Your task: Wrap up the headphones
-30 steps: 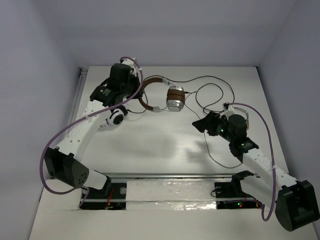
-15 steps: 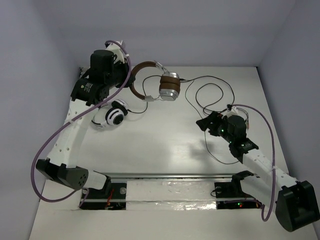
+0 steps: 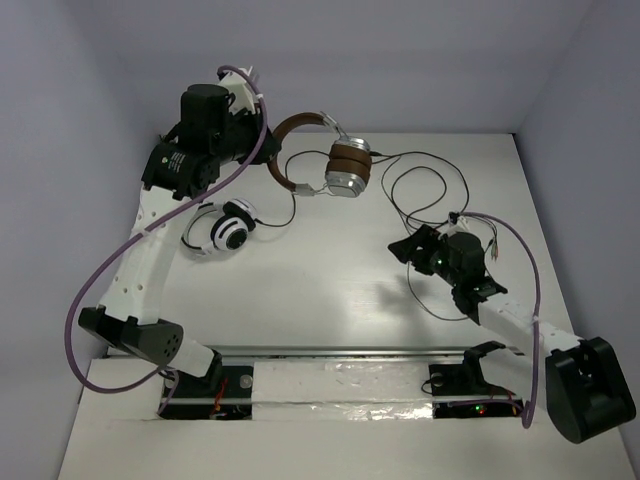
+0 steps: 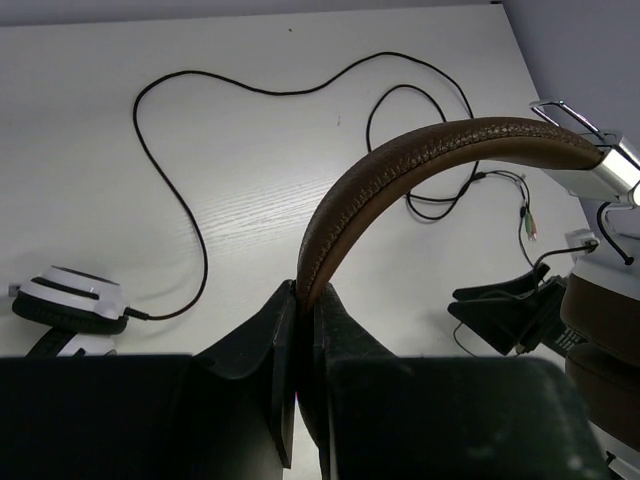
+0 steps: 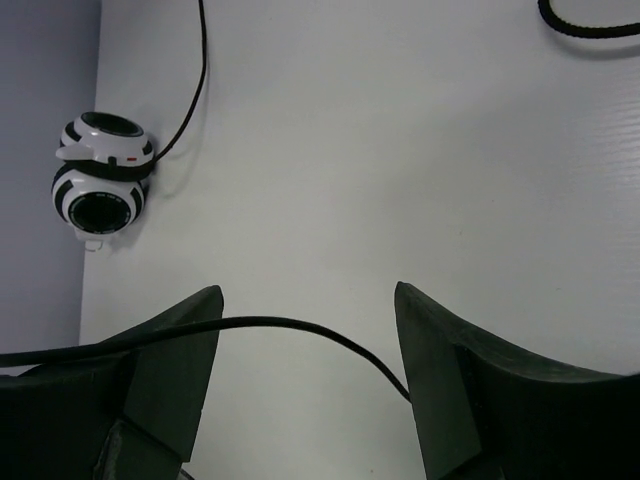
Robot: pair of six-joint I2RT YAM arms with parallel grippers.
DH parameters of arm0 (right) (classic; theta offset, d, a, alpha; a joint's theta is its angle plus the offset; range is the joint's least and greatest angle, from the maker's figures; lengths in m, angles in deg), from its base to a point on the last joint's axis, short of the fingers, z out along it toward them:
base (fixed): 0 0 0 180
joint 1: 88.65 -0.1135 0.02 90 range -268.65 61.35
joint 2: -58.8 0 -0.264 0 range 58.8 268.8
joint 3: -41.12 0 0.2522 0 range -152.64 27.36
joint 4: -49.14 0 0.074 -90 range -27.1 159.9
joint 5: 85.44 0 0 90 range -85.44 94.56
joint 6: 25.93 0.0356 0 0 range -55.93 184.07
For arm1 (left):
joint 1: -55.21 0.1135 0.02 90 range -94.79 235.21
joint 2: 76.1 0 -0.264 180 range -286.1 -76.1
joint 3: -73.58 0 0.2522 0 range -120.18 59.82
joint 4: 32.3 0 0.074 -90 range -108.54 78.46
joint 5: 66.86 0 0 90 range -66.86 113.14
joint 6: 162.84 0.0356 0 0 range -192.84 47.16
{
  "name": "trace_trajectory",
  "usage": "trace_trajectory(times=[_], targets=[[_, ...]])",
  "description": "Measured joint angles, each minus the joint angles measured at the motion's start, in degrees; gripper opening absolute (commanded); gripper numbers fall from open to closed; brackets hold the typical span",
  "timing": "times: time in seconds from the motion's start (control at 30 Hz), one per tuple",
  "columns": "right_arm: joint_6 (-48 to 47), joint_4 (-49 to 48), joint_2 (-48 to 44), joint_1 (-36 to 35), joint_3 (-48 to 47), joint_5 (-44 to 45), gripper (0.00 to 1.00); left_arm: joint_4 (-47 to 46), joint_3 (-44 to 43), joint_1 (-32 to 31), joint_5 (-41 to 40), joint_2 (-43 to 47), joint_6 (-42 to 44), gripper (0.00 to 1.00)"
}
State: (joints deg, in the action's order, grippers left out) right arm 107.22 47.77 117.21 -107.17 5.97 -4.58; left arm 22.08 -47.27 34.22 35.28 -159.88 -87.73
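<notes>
Two-fingered left pincer (image 4: 303,300) clamps the headphones (image 4: 420,155); right pincer (image 5: 307,300) straddles the cable (image 5: 290,323).

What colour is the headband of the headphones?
The headband is brown, with stitching along its edge. It shows best in the left wrist view.

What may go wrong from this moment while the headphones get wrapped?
1. The left gripper grips the headphones only by the headband; they may swing or slip out.
2. The cable lies loose between the fingers of the open right gripper; it might slide away.
3. The cable reaches the held headphones, so pulling could drag them.
</notes>
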Motion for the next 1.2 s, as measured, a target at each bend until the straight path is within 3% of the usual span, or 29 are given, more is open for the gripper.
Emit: trace_trajectory(times=[0.1,0.17,0.3,0.33,0.4,0.67,0.87,1.0,1.2], targets=[[1.9,-4.3,1.9,-0.1,1.7,0.0,0.74,0.1,-1.1,0.0,0.7,-0.1,0.0,0.0],[3.0,-6.9,3.5,-0.3,2.6,0.0,0.63,0.0,-1.7,0.0,1.0,0.0,0.0,0.0],[4.8,-10.4,4.5,-0.8,4.1,-0.1,0.29,-0.1,-1.7,0.0,1.3,0.0,-0.2,0.0],[5.2,-11.1,4.3,-1.2,4.6,-0.2,0.14,-0.2,-1.6,0.0,1.2,0.0,-0.3,0.0],[6.0,-12.0,4.0,-2.8,5.0,0.0,0.0,-1.7,-0.6,0.0,1.3,0.2,-0.8,0.0],[3.1,-3.9,7.3,-13.9,-3.7,5.0,0.0,-13.3,20.3,0.0,1.3,6.6,-9.0,0.0],[-0.2,2.7,12.7,-21.1,-12.9,10.8,0.0,-27.7,42.0,-0.1,-1.6,13.9,-17.8,0.0],[-1.2,9.0,14.0,-31.3,-16.6,14.9,0.0,-31.4,47.0,-0.4,-7.4,14.1,-20.6,0.0],[-1.8,20.0,13.1,-45.3,-22.0,21.4,0.0,-36.9,47.4,-1.0,-16.2,13.7,-21.9,0.0]])
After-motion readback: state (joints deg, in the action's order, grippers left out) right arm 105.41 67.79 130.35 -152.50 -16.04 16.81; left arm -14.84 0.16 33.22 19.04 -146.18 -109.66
